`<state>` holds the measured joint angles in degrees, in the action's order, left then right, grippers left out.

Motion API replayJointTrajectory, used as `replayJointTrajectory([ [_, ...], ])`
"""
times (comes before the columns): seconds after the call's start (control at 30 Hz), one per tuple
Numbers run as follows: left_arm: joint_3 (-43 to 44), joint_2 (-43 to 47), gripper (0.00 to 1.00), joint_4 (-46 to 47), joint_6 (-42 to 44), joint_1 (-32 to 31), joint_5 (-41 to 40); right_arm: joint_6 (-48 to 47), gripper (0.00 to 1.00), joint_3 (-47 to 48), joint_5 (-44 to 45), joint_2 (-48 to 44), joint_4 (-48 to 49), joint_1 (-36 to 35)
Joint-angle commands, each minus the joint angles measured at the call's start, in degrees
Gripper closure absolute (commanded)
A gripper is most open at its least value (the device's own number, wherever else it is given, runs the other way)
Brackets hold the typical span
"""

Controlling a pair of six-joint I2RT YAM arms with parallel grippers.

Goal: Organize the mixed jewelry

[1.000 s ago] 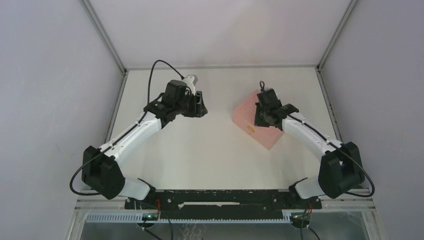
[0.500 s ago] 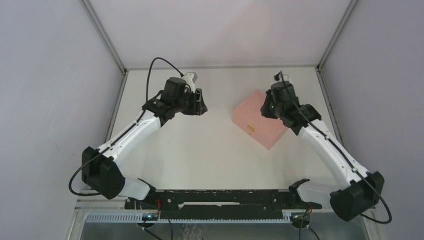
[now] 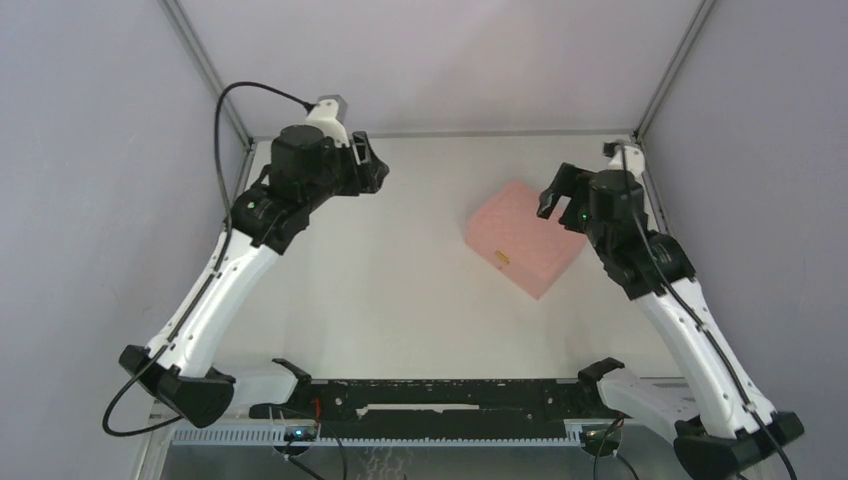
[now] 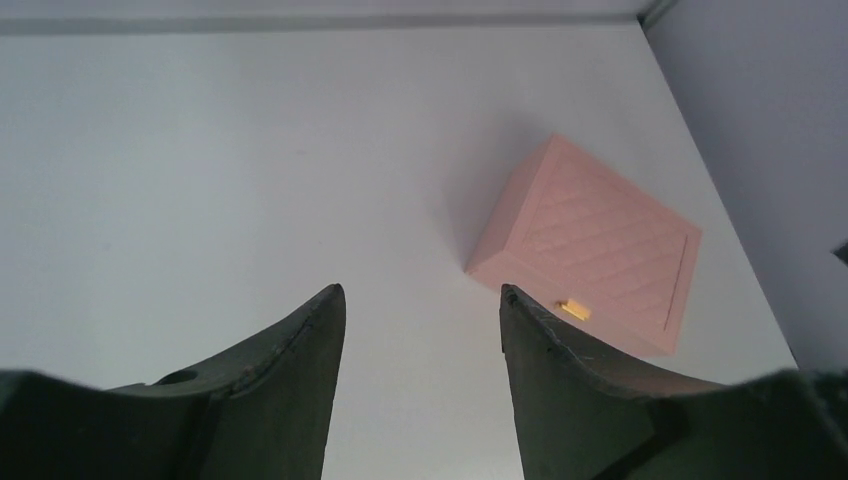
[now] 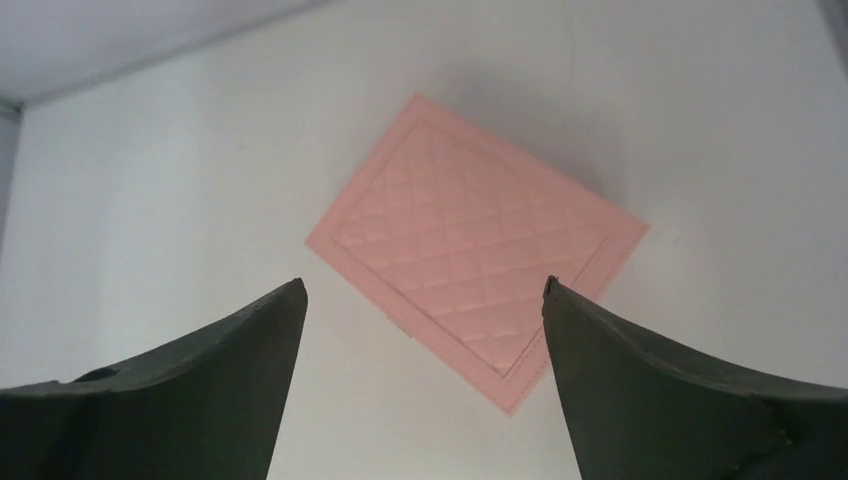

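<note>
The mixed jewelry is out of view in all three views. A closed pink quilted box (image 3: pixel 520 235) with a small gold clasp (image 3: pixel 502 258) lies right of the table's middle. It also appears in the left wrist view as the pink box (image 4: pixel 600 245) and in the right wrist view as the pink box (image 5: pixel 470 240). My right gripper (image 3: pixel 555 190) hangs open above the box's right corner, holding nothing; its jaws (image 5: pixel 422 283) frame the lid from above. My left gripper (image 3: pixel 372 170) is raised at the far left, open and empty (image 4: pixel 421 292).
The white table (image 3: pixel 400 280) is walled by grey panels on the left, right and back. The black arm mount rail (image 3: pixel 440 395) runs along the near edge. The left arm's cable (image 3: pixel 250 90) loops up by the back-left corner post.
My right gripper rose off the pink box, drew back to the right and opened wide. The left arm lifted and swung toward the back-left corner, its jaws parting slightly more.
</note>
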<state>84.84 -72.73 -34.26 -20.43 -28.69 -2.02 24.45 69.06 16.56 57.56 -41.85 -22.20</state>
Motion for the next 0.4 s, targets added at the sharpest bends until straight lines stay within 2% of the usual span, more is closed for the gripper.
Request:
replayJointTrajectory([
  [0.0,4.3,4.7,0.35,-1.9,2.1,0.5,-10.5,-1.5,0.01,1.9,13.6,-10.5,8.3,0.9],
  [0.07,4.3,6.2,0.34,-1.4,2.8,0.5,-13.6,-3.0,0.0,1.2,19.1,-14.7,12.1,1.3],
  [0.17,4.0,8.5,0.25,-0.6,3.0,0.5,-18.3,-5.6,0.0,-1.0,25.8,-18.9,18.7,2.4],
  [0.27,2.0,11.1,0.2,1.5,3.6,0.5,-19.2,-7.6,0.0,-3.3,27.3,-21.3,22.3,4.7],
  [0.37,0.2,12.2,0.16,2.3,5.0,0.5,-17.3,-7.0,0.0,-3.8,25.1,-21.3,21.2,8.2],
])
